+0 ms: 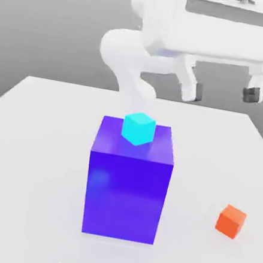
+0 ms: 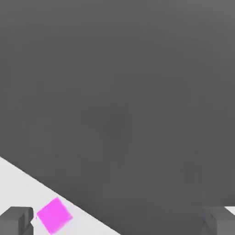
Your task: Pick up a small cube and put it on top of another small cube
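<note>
Exterior view: cyan cube (image 1: 138, 128) atop blue block (image 1: 128, 182)

I can read no text, label, brand, number or sign on anything before me; every cube face I see is plain colour; my own white casing carries no lettering that I can make out.
</note>
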Motion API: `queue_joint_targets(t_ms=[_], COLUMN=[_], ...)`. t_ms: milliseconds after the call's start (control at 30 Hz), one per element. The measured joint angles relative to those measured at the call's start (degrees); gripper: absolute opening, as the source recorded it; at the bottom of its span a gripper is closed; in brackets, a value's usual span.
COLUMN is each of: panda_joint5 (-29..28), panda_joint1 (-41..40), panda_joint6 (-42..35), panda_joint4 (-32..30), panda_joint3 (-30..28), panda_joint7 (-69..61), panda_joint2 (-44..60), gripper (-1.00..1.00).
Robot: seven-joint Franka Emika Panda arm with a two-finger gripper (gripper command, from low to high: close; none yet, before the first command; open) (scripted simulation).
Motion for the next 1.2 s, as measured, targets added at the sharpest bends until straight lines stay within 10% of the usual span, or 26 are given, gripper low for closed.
queue_joint_targets(t_ms=[633,667,1200], panda_joint5=[-7.38,-7.34,-5.61], panda_joint1=[6.62,6.58,0.03], panda_joint6=[14.22,15.55,6.87], panda_joint4=[3.44,3.82,0.57], panda_joint3=[3.14,3.20,-2.29], panda_joint7=[-18.78,-18.84,-19.79], panda_joint2=[38.33,40.08,28.54], gripper=[0.00,-1.00,-1.00])
